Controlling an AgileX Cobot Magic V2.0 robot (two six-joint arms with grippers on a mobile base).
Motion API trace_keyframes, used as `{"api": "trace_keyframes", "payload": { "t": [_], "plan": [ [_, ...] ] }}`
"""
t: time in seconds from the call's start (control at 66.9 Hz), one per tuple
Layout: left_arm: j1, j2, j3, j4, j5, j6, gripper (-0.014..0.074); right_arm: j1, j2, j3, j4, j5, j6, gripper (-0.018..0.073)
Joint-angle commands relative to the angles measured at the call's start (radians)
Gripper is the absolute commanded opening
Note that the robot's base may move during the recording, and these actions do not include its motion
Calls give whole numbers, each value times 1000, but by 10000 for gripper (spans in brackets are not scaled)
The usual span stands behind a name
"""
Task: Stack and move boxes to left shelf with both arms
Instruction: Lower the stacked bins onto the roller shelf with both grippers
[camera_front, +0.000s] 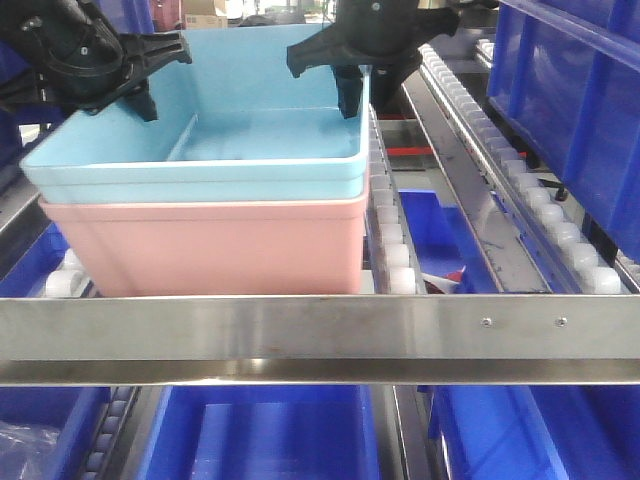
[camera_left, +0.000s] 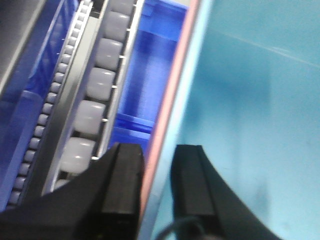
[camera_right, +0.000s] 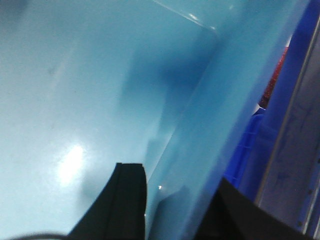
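Note:
The light blue box (camera_front: 270, 150) sits nested inside the salmon pink box (camera_front: 210, 245), and the stack rests on the white rollers (camera_front: 395, 255) of the left shelf, just behind its steel front rail (camera_front: 320, 325). My left gripper (camera_front: 132, 98) straddles the stack's left wall. In the left wrist view its jaws (camera_left: 157, 160) clamp the pink rim (camera_left: 170, 95) and the blue wall (camera_left: 250, 100) together. My right gripper (camera_front: 365, 90) straddles the right wall. In the right wrist view this gripper (camera_right: 180, 195) has one jaw inside the blue box (camera_right: 75, 90) and one outside.
Dark blue crates stand under the shelf (camera_front: 260, 430), on the level to the right (camera_front: 570, 100) and below the gap beside the stack (camera_front: 440, 230). A second roller lane (camera_front: 540, 220) slopes along the right. Roller tracks (camera_left: 95, 85) run left of the stack.

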Motion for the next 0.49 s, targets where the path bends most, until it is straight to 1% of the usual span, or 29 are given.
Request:
{"api": "trace_keyframes", "payload": {
  "t": [0.0,0.03,0.105,0.164,0.239,0.344,0.478],
  "plan": [
    [-26,-57,-47,62,-236,15,242,23,-79,-48,54,-144,-49,321],
    [-26,-57,-47,69,-236,15,298,23,-79,-48,54,-140,-49,402],
    [-26,-57,-47,71,-225,15,406,23,-80,-48,54,-126,-49,561],
    [-26,-57,-47,71,-217,15,456,23,-80,-48,54,-117,-49,636],
    [-26,-57,-47,75,-202,15,486,23,-82,-48,54,-102,-48,616],
    [-26,-57,-47,109,-202,15,486,23,-87,-48,53,-78,-48,614],
    [-26,-75,-47,115,-202,15,485,20,-106,-48,49,-55,-48,614]
  ]
}}
